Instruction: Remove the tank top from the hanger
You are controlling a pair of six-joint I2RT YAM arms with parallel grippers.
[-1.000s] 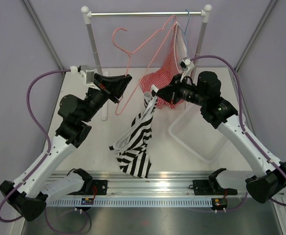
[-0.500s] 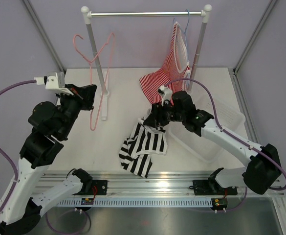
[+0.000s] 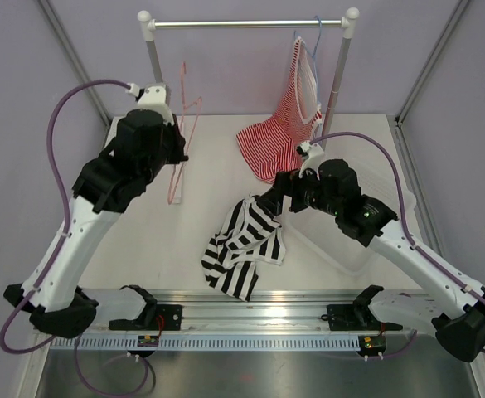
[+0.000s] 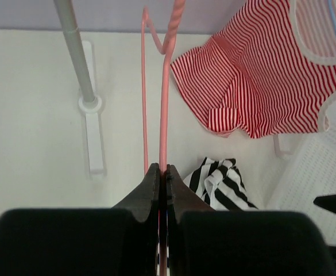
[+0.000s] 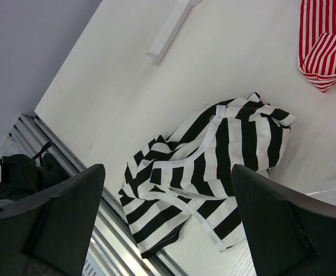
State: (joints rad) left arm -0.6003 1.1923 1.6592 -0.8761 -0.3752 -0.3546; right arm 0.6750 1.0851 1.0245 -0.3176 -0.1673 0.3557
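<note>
Swinging in from the far left, the left arm now carries the hanger (image 3: pixel 175 184) close beside the rack's left post (image 3: pixel 154 70), and the wire has turned edge-on to the overhead camera. Over the same stretch the right gripper (image 3: pixel 272 201) has gone from closed to wide apart, and the tank top (image 3: pixel 243 245) has dropped out of it.

The left gripper (image 4: pixel 162 174) is pressed together on the hanger's pink wire (image 4: pixel 163 103), which runs straight up from between its fingertips to the twisted neck. No cloth hangs on the hanger. The post's white foot (image 4: pixel 93 138) lies on the table (image 3: pixel 143 240) just left of it.

Near the middle of the table, the black-and-white tank top (image 5: pixel 213 155) lies crumpled in a heap, well apart from the hanger, with pale strap trim showing across its folds. Its near edge reaches toward the metal rail (image 3: pixel 259 308) at the front.

Above the heap's upper right corner the right gripper (image 5: pixel 168 169) hovers with both fingers (image 5: pixel 58 218) spread and nothing between them.

Further right, a red-and-white striped top (image 3: pixel 267 145) hangs from a pale blue hanger (image 3: pixel 315 37) on the rack's bar (image 3: pixel 250 24), its lower part bunched on the table. A clear plastic bin (image 3: pixel 346 247) sits under the right arm.
</note>
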